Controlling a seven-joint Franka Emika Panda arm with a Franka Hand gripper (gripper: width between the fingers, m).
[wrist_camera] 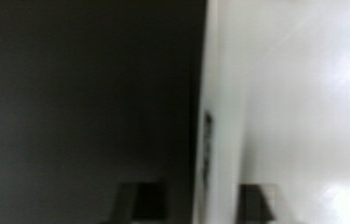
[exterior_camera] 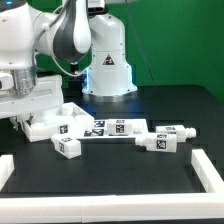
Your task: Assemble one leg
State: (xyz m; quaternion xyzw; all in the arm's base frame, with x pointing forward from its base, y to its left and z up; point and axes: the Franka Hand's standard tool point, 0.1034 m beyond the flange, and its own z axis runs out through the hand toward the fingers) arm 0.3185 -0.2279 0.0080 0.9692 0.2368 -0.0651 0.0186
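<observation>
Three legs lie on the black table in the exterior view: one (exterior_camera: 68,147) in front of the large white panel (exterior_camera: 58,116), and two (exterior_camera: 160,143) (exterior_camera: 178,131) side by side towards the exterior view's right. My gripper (exterior_camera: 24,116) is low over the panel's left part, far from every leg. In the wrist view the gripper (wrist_camera: 204,203) is open. Its dark fingers (wrist_camera: 147,201) straddle the panel's upright edge (wrist_camera: 214,120), with the white panel surface on one side and dark table on the other. No leg shows in the wrist view.
The marker board (exterior_camera: 112,127) lies between the panel and the two right-hand legs. A white rail borders the table at the front (exterior_camera: 110,211), with raised ends at the left (exterior_camera: 5,170) and right (exterior_camera: 206,168). The robot base (exterior_camera: 108,70) stands behind.
</observation>
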